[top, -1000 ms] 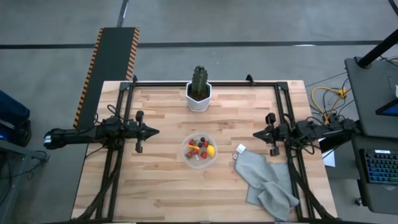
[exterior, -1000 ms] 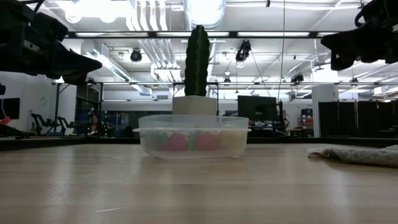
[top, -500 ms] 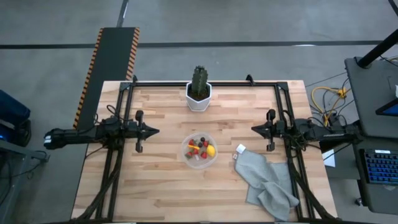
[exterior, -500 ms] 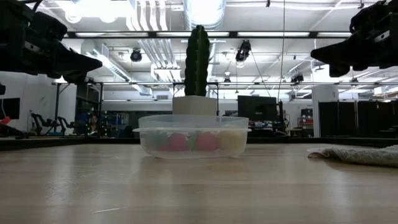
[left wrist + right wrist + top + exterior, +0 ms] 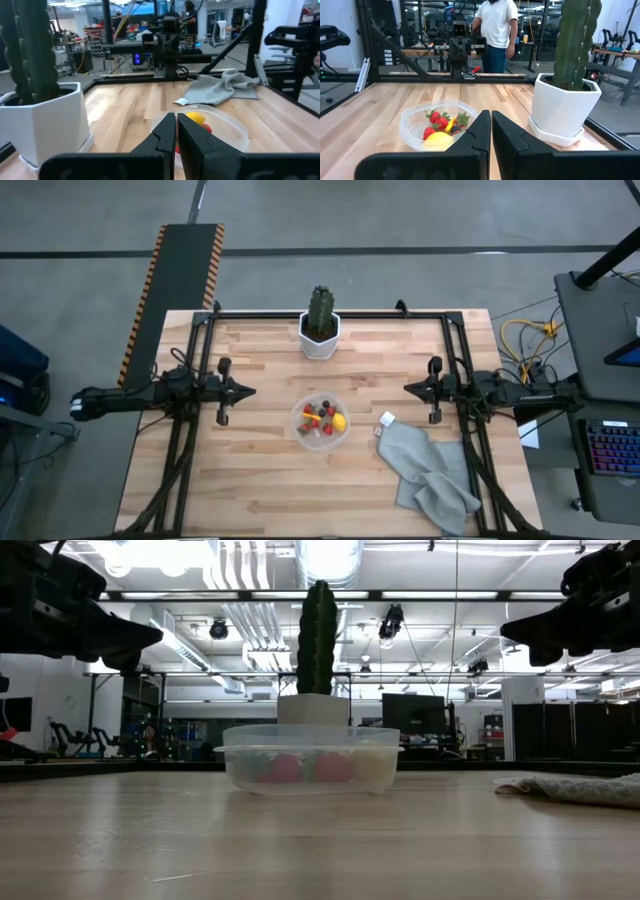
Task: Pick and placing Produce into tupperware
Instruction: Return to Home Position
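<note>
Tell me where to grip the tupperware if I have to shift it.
Probably the wall under the tupperware rim, from straight above on its left side, one finger inside, one outside. The lemon and grey cloth crowd its right; the left gripper waits nearer.

Green cactus point(image 5: 320, 307) upright in white hexagonal pot point(image 5: 319, 340), centre of the wooden table's point(image 5: 260, 480) far edge. Crumpled grey cloth point(image 5: 428, 475) lies near right front corner, small white tag point(image 5: 387, 419) at its tip. Person in white shirt point(image 5: 496, 30) stands beyond table.
</note>
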Controlling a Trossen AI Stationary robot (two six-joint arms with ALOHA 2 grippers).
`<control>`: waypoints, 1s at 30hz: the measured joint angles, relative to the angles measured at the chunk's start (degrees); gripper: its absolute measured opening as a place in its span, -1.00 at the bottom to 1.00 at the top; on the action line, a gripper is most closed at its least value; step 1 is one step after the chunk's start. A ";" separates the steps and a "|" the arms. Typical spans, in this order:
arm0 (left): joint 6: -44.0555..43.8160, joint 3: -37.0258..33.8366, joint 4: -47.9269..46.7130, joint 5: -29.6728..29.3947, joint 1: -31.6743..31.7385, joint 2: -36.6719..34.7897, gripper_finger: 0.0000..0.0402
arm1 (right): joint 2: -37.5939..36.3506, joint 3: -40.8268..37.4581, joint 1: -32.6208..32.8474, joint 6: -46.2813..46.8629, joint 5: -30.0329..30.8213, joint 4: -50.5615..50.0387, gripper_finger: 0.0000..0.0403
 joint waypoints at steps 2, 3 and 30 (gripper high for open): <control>-0.03 -0.02 -0.02 0.12 0.01 0.22 -1.00 | 0.00 0.00 0.00 0.02 0.14 -0.02 -0.96; -0.03 -0.02 -0.06 0.11 0.01 0.43 -1.00 | 0.00 0.00 0.00 -0.02 0.18 -0.04 -0.96; 1.54 -0.07 1.22 0.26 -0.01 1.23 -1.00 | 3.06 0.04 0.00 -1.08 2.83 0.20 -0.96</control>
